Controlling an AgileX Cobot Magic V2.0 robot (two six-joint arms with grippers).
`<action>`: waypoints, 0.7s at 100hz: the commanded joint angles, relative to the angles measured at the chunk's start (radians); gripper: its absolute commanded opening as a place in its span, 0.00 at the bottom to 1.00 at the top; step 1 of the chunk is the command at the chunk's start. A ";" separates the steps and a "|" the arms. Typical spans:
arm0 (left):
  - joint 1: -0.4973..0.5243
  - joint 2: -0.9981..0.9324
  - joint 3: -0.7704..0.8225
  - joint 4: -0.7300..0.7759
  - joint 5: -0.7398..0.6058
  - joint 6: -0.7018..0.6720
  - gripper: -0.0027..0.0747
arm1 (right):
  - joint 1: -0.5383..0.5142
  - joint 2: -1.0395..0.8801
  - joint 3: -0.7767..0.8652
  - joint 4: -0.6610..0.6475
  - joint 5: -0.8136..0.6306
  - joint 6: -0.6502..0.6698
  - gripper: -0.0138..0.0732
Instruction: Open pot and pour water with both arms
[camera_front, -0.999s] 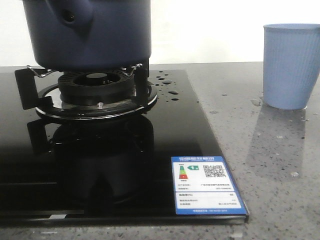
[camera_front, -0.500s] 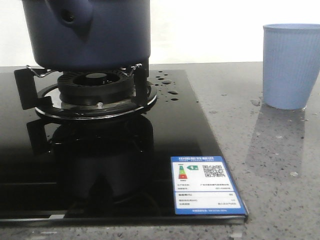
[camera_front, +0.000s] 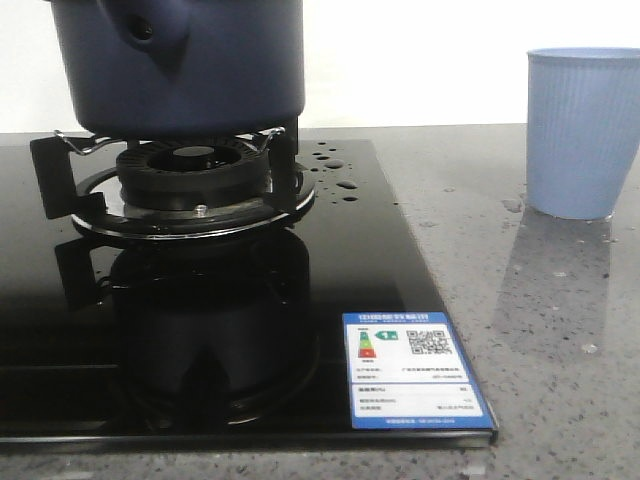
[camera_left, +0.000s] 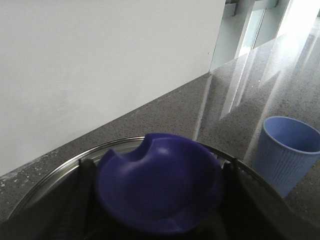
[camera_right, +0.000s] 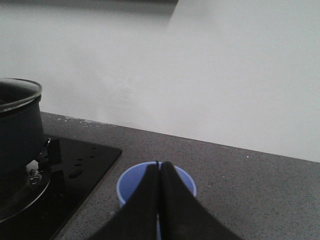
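Observation:
The dark navy pot stands on the burner's supports, its stub facing me. It also shows in the right wrist view, with the glass lid's metal rim on top. In the left wrist view my left gripper sits over the lid, its dark fingers pressed against both sides of the lid's blue knob. My right gripper is shut and empty above the light blue cup. Water shows as drops on the stove glass. Neither gripper is in the front view.
The black glass stove top with its burner ring fills the left, with an energy label at its front corner. The light blue ribbed cup stands on the grey counter at the right. A white wall is behind.
In the front view the pot has shifted slightly upward on the burner supports. The cup and the drops have not moved.

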 joint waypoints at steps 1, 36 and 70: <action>-0.009 -0.014 -0.033 -0.066 0.019 -0.011 0.41 | -0.005 -0.001 -0.026 0.000 -0.065 0.003 0.08; -0.007 -0.071 -0.033 -0.062 0.010 -0.011 0.79 | -0.005 -0.001 -0.026 0.000 -0.065 0.003 0.08; 0.086 -0.347 -0.025 0.002 -0.209 -0.166 0.33 | -0.005 -0.041 -0.026 0.000 -0.063 0.003 0.08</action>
